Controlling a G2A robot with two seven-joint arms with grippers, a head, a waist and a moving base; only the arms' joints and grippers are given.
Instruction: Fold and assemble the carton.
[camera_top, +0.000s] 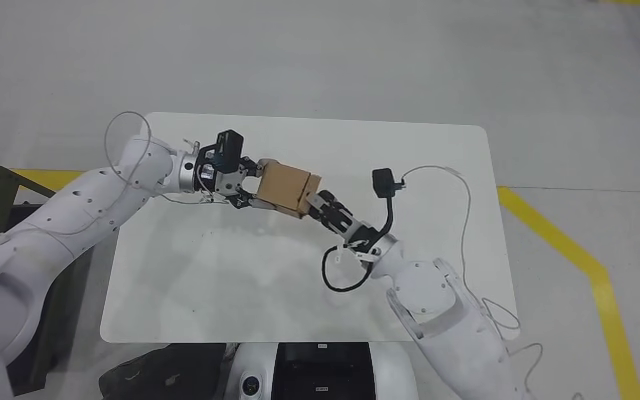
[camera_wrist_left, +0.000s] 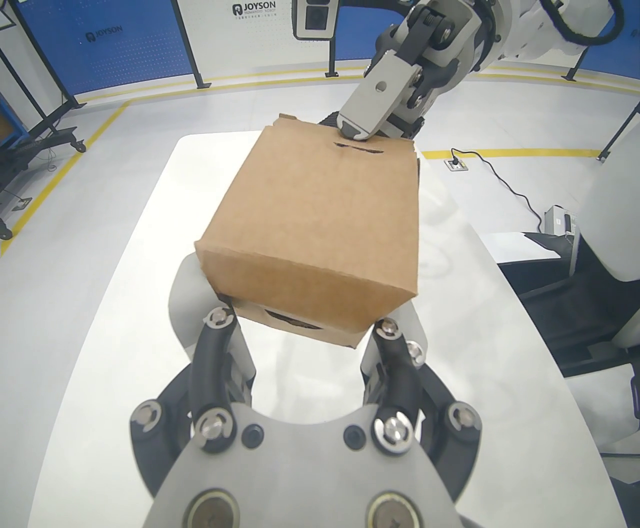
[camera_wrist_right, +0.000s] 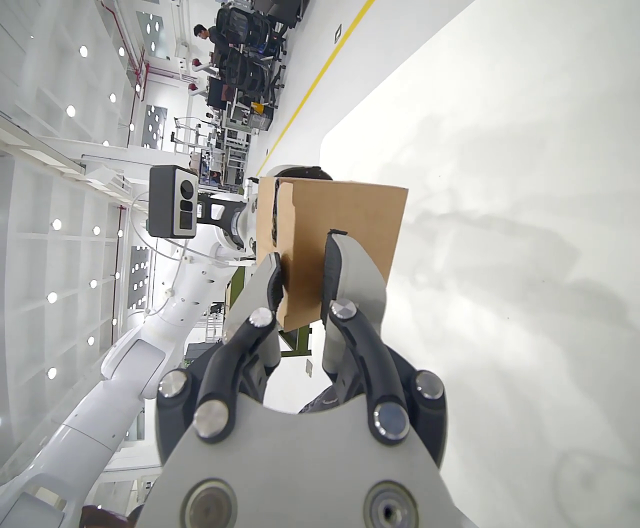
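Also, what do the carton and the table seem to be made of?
The carton looks like brown corrugated cardboard, matte; its cut edge is wavy. The table has a smooth white top, slightly glossy with soft reflections; perhaps laminate.

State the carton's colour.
Plain brown cardboard; the carton shows best in the left wrist view.
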